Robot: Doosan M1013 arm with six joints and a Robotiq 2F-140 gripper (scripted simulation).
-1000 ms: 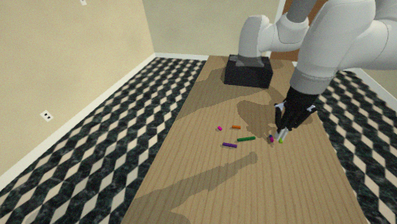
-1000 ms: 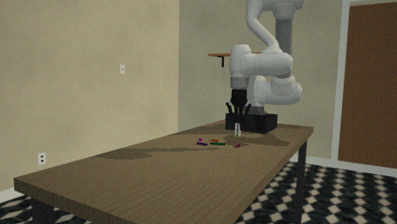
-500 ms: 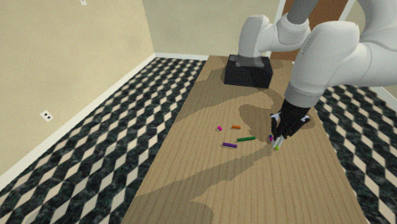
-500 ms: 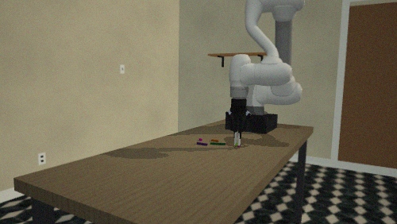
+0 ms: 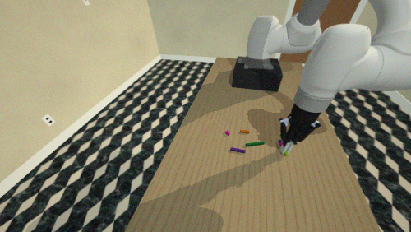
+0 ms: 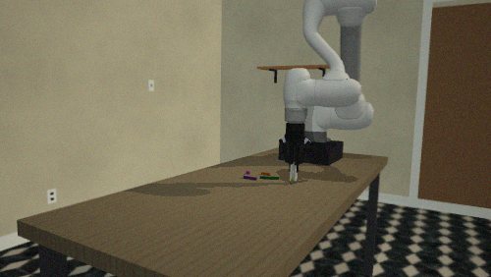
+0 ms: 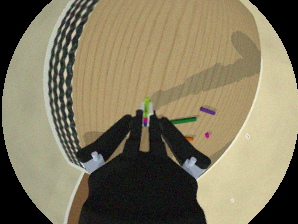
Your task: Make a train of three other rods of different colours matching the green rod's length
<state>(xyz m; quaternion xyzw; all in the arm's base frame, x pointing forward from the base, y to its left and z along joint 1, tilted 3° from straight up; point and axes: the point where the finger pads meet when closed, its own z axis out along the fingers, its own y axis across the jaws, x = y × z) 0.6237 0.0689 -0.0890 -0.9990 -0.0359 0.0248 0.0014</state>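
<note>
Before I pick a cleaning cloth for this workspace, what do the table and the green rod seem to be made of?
Table: probably wood or laminate, matt, with streaky brown grain. Green rod: perhaps painted wood or plastic; evenly coloured.

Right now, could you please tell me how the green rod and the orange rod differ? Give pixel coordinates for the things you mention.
The green rod (image 5: 255,144) (image 6: 269,178) (image 7: 184,120) is dark green, while the orange rod (image 5: 244,132) (image 6: 265,174) (image 7: 190,138) is bright orange. The green rod is clearly longer than the orange rod. Both lie flat on the table, outside the gripper (image 5: 287,148) (image 6: 294,180) (image 7: 146,107).
</note>
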